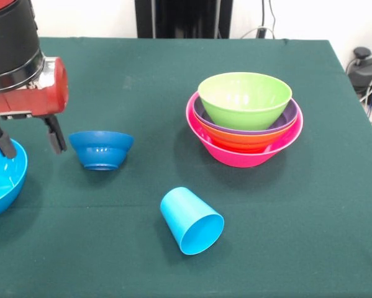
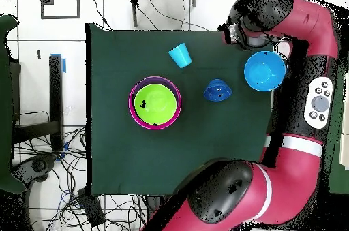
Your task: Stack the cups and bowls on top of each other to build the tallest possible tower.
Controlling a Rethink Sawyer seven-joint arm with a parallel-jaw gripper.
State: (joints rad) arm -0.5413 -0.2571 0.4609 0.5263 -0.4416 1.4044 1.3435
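The tower (image 1: 244, 118) stands right of centre: a lime green bowl (image 1: 244, 99) nested in purple (image 1: 291, 118), orange (image 1: 248, 138) and the wide pink base (image 1: 244, 155); it also shows in the overhead view (image 2: 155, 103). A sky blue cup (image 1: 192, 220) lies on its side near the front, mouth toward the camera. A small dark blue bowl (image 1: 102, 149) lies tipped on its side, mouth away from the camera. A sky blue bowl (image 1: 2, 180) sits upright at the left edge. My gripper (image 1: 27, 138) is open high above the table, beside that bowl. The yellow-green cup and the small orange bowl are out of view.
The green table (image 1: 173, 68) ends close to the sky blue bowl in the overhead view (image 2: 264, 71). My arm (image 2: 300, 105) curves along that side of the table. Cables and equipment lie on the floor beyond the other edges.
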